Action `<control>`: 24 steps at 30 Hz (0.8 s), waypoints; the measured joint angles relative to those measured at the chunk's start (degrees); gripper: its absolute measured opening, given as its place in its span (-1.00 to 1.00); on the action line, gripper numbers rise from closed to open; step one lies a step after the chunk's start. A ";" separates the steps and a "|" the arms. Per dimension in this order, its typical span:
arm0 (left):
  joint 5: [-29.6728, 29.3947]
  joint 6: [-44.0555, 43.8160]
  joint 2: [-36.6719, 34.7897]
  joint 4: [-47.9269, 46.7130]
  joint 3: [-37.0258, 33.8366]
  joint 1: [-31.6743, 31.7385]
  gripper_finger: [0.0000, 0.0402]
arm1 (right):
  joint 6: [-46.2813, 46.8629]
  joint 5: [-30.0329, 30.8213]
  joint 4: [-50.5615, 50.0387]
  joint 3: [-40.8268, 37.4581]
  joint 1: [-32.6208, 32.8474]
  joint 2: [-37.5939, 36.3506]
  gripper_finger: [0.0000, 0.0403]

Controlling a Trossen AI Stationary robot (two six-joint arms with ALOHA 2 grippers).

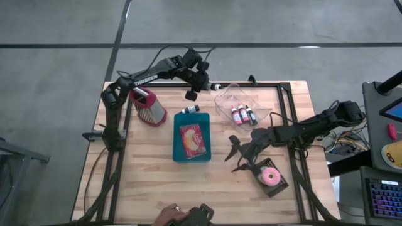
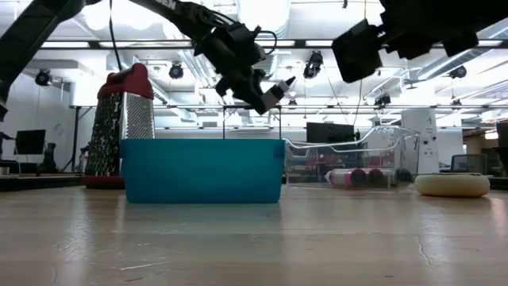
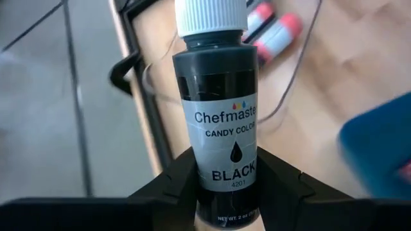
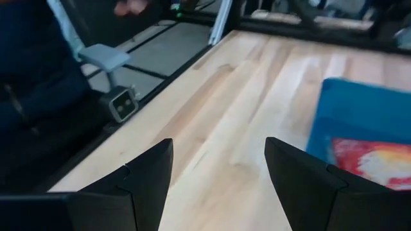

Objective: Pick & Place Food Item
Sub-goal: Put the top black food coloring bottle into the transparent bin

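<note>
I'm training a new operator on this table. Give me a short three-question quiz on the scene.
1. True or false: the left pincer holds a black candy colour bottle.
2. What lies in the teal bin? A) a red packet B) a grater C) a doughnut
3. Which arm's pincer is empty and open?

Key: 1 true; 2 A, the red packet; 3 the right pincer.

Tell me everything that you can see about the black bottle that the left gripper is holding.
The black food colouring bottle is small, round and apparently plastic, with a ribbed white cap. Its grey label reads "Chefmaster", "Candy Color" and "BLACK", with a drop symbol. The left gripper clamps its lower body between both fingers. It is lifted in the air near the table's far edge, tilted, cap pointing toward the clear container. Nothing else touches it.
</note>
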 joint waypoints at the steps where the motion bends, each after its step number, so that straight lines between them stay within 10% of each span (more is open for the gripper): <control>1: 1.28 -0.55 0.00 0.15 -0.31 -0.01 -0.37 | -0.29 0.66 0.87 0.00 0.00 0.00 0.20; 24: 18.46 -7.15 0.02 2.72 -3.67 -0.01 -0.42 | -9.28 25.99 10.81 -1.86 -0.32 0.00 0.19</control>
